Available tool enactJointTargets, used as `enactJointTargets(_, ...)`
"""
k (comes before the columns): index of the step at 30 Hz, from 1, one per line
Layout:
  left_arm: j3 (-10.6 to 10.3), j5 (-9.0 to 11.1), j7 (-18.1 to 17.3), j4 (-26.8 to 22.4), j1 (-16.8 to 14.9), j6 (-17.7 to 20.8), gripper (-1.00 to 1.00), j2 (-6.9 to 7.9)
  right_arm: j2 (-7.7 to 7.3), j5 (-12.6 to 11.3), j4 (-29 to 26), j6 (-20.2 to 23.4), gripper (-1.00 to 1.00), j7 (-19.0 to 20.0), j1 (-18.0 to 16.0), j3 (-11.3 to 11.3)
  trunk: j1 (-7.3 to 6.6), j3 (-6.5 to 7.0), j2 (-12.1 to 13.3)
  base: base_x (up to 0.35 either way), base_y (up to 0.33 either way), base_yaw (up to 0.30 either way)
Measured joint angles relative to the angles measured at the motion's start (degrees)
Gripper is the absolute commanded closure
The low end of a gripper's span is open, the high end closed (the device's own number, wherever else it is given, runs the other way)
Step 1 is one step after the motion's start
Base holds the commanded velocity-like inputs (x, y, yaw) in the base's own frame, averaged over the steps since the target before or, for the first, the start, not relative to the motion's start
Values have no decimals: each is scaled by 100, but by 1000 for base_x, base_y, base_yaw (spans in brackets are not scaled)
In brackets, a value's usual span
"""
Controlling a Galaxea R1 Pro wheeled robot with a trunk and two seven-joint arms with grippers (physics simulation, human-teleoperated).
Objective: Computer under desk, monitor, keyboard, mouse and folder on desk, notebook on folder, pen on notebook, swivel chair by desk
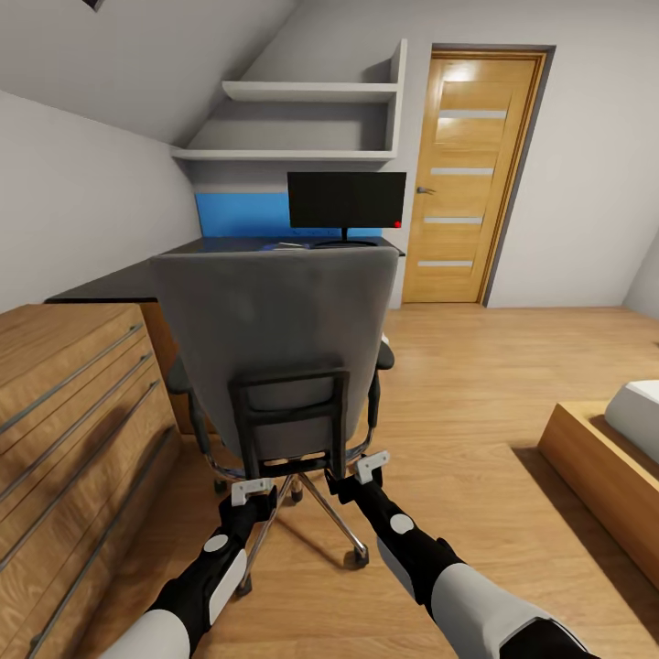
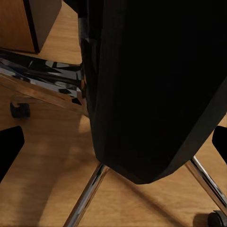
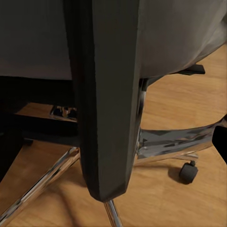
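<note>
Sloped grey ceiling above, far ahead of hands. White wall shelves, two tiers, up ahead. Blue wall panel beneath shelves. Wooden door, four frosted strips, ahead and right of right hand. Light wood plank floor underneath. Light wooden drawer unit just left of left hand. Wooden bed frame, white bedding, off right.

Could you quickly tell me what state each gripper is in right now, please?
Left gripper: open, fingers either side of the chair's black back frame, holding nothing.
Right gripper: open at the same frame, holding nothing.
</note>
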Motion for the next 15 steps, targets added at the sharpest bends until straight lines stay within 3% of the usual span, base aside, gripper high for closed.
enactJointTargets(15, 3, 2, 1, 0, 0, -3, -100, 2, 0, -11, 7, 0, -100, -1, 0, -2, 0, 0, 0, 0, 0, 0)
